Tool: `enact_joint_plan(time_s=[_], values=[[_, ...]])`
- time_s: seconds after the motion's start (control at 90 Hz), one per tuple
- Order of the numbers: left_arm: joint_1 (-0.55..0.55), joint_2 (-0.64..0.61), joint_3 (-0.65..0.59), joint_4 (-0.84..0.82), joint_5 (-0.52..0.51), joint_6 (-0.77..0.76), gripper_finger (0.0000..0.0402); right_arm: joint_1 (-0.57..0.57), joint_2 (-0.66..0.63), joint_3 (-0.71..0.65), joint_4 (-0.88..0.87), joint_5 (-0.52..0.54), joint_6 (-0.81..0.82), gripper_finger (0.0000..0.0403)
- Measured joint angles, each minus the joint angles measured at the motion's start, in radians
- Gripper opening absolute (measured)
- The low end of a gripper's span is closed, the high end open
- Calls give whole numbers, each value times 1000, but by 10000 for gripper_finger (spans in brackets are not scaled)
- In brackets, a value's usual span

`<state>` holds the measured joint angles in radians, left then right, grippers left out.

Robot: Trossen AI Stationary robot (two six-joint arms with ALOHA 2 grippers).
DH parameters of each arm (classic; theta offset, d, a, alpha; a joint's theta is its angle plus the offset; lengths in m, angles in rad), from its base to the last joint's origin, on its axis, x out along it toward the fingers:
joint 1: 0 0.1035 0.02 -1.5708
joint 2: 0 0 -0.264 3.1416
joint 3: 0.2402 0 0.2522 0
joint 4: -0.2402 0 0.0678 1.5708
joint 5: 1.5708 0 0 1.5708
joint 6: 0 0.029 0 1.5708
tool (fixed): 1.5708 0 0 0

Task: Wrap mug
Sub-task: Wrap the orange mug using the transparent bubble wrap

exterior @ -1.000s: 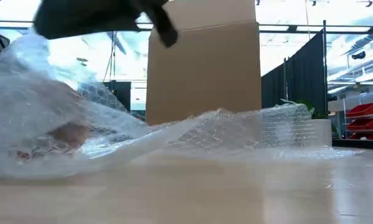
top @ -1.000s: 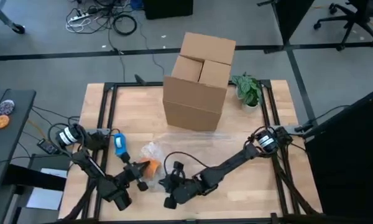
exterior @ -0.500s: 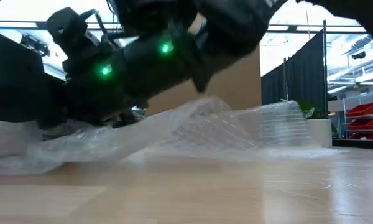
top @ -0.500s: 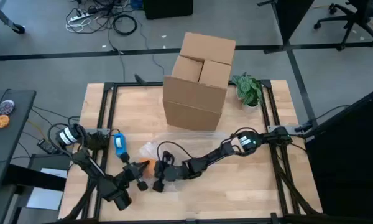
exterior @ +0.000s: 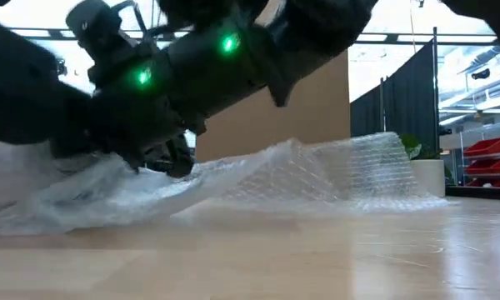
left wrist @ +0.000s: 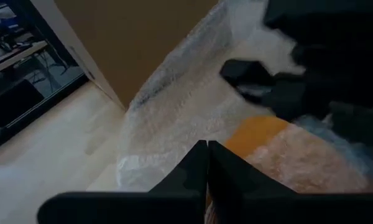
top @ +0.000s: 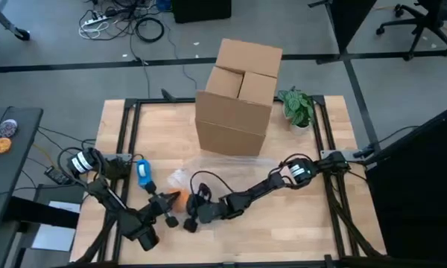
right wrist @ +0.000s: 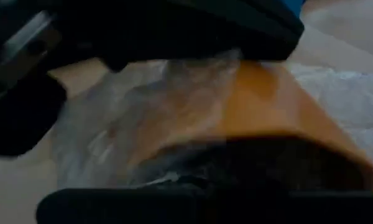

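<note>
An orange mug [top: 178, 198] lies on the table near the left front, under a sheet of clear bubble wrap [top: 208, 177] that spreads toward the cardboard box. In the left wrist view the mug [left wrist: 261, 134] shows through the wrap [left wrist: 174, 106]. My left gripper [top: 166, 206] is at the mug's near-left side, fingers shut. My right gripper [top: 190, 217] reaches in from the table's right and stands close at the mug's near-right side. In its wrist view the mug [right wrist: 280, 106] and wrap [right wrist: 149, 118] fill the picture. My left gripper has its two fingers [left wrist: 193, 168] closed together at the bubble wrap's crumpled near edge [left wrist: 146, 174], beside the mug. The fingers come in nearly level from the table's near-left. The fingertips hide the pinched spot, so layers cannot be told. The wrap rests slack over the mug and on the table.
A tall cardboard box [top: 238, 97] stands at the far middle of the table, with a small potted plant [top: 298, 108] to its right. A blue object [top: 142, 171] lies left of the mug. Bare wood shows at the front right [top: 298, 223].
My right gripper has swung toward the table's left edge and slightly toward the far edge, coming in close beside the mug. In the low view it has dropped in over the wrap, and the wrap's raised left part now lies lower.
</note>
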<state>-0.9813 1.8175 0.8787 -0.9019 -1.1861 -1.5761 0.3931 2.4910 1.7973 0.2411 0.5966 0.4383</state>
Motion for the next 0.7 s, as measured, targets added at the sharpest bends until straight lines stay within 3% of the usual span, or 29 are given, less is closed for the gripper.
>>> enact_joint_plan(time_s=[0.333,0.7], values=[[26,-1,0,26,1,6,0,92,-175,0,-471,73,96,0],[164,-2,1,471,-2,410,0,208,-302,2,-875,171,218,0]])
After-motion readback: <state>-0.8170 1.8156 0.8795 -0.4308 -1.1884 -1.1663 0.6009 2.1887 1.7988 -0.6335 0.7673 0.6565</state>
